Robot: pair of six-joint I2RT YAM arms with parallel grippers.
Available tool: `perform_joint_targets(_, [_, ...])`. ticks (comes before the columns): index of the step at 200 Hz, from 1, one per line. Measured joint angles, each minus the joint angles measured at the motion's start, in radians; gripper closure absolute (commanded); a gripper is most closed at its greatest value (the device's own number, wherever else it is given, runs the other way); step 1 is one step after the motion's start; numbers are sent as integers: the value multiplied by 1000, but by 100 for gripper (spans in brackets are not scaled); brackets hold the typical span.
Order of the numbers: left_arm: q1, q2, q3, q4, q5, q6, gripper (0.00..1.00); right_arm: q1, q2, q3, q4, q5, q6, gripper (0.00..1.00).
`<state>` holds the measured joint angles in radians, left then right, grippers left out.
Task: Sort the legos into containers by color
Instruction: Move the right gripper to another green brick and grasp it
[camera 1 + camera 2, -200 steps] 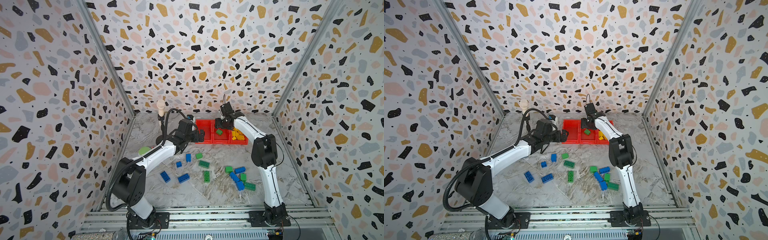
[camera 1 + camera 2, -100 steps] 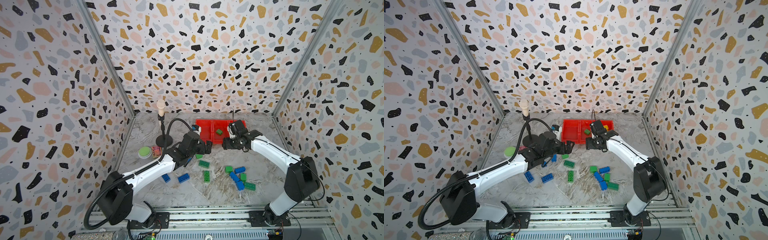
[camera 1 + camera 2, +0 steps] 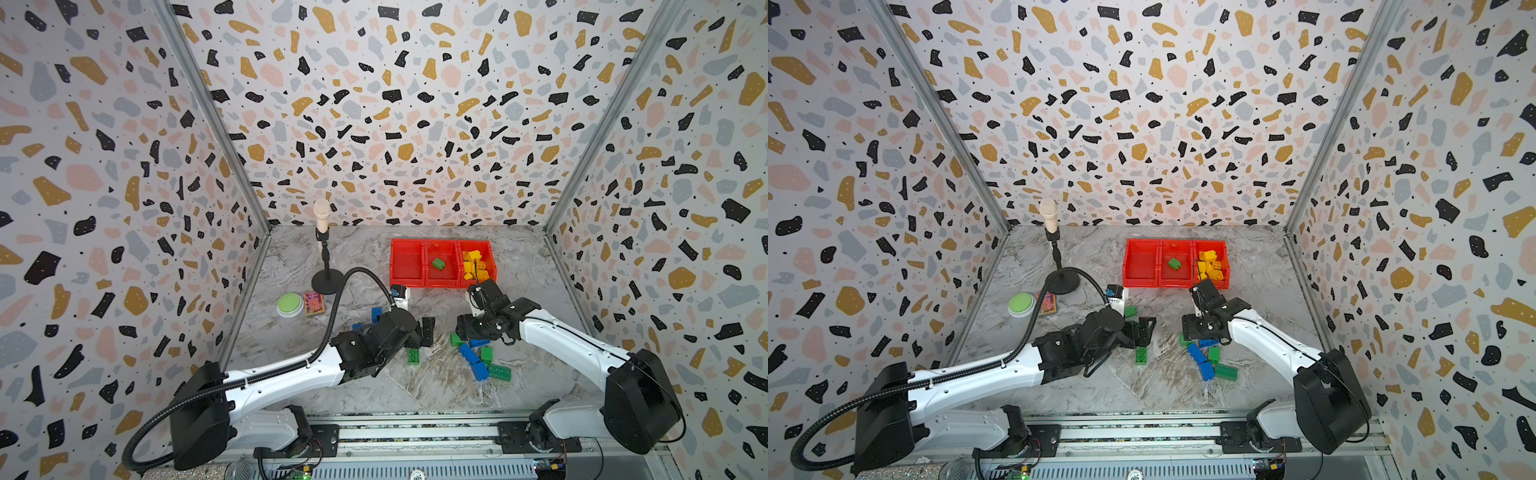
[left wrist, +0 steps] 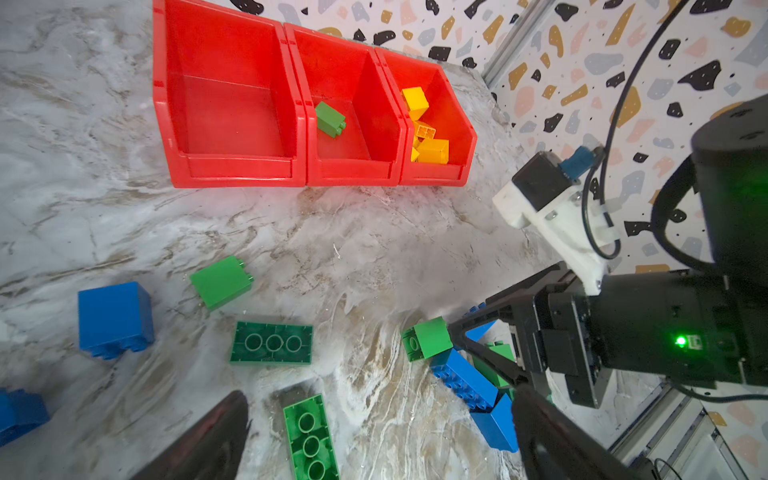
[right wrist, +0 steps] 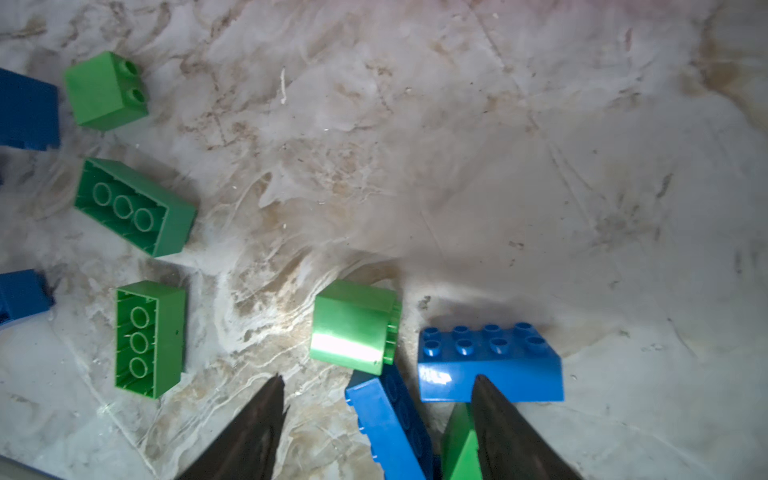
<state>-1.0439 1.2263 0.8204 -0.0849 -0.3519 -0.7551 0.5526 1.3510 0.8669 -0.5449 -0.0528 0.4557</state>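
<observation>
The right gripper (image 5: 376,380) has its jaws partly spread and pinches nothing. Among the legos (image 3: 480,370), a green square brick (image 5: 353,326) and a blue long brick (image 5: 490,361) lie just beyond its tips. The left gripper (image 4: 380,399), jaws spread wide and empty, hovers over a long green brick (image 4: 309,436). The containers (image 3: 407,266) stand farther back, across open tabletop (image 3: 440,299). The two grippers face each other, near but apart.
</observation>
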Motion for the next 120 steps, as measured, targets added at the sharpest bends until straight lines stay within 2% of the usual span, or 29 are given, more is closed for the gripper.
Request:
perform_joint_targets(44, [-1,-59,-24,-24,-56,-29,0,15,80,0,49,-8,8,28])
perform_joint_targets(120, [-1,-57,-29,-29,-100,-16,0,66,185,0,87,-7,49,30])
